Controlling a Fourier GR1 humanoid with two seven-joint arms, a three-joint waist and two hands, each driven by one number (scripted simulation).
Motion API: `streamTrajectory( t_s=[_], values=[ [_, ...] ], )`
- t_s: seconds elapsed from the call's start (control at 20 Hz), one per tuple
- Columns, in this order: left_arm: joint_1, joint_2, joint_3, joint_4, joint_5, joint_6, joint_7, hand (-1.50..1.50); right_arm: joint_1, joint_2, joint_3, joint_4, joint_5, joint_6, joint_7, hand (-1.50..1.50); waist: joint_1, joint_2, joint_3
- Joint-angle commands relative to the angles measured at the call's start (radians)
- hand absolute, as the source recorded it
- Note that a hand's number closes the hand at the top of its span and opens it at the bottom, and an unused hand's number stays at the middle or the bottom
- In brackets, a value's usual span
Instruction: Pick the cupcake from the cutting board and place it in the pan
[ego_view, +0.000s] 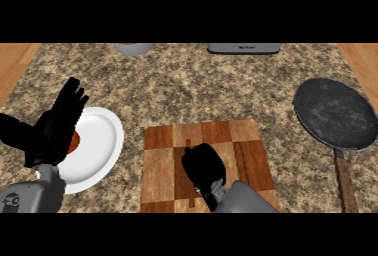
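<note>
A checkered wooden cutting board (166, 170) lies at the counter's front middle. My right hand (203, 164) is low over the board's centre, seen from its back, and covers the spot beneath it. No cupcake shows anywhere on the board; whatever lies under the hand is hidden. The dark round pan (336, 112) sits at the right, apart from the board, with its wooden handle (344, 177) pointing toward me and nothing in it. My left hand (59, 125) stands open at the left with its fingers up, resting over a white plate.
The white plate (100, 145) lies left of the board, with a bit of something orange-brown (74, 142) peeking out beside my left hand. A grey vessel (134, 47) and a grey appliance (244, 48) stand at the back edge.
</note>
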Motion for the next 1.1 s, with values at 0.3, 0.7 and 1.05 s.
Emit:
streamTrajectory(
  t_s=[0.3, 0.7, 1.05],
  values=[
    [0.032, -0.006, 0.020, 0.023, 0.004, -0.017, -0.055, 0.00, 0.002, 0.010, -0.301, 0.067, -0.078, -0.115, 0.189, 1.50, -0.002, 0.015, 0.003],
    [-0.015, -0.020, 0.000, 0.022, -0.013, 0.006, -0.013, 0.00, -0.203, -0.033, -0.423, 0.029, 0.089, -0.238, 0.466, 1.50, -0.005, 0.007, 0.003],
    [0.036, 0.013, 0.031, 0.002, -0.002, -0.017, -0.023, 0.00, -0.304, -0.119, -0.395, -0.198, 0.218, -0.119, 0.559, 1.50, -0.008, 0.002, 0.003]
  ],
)
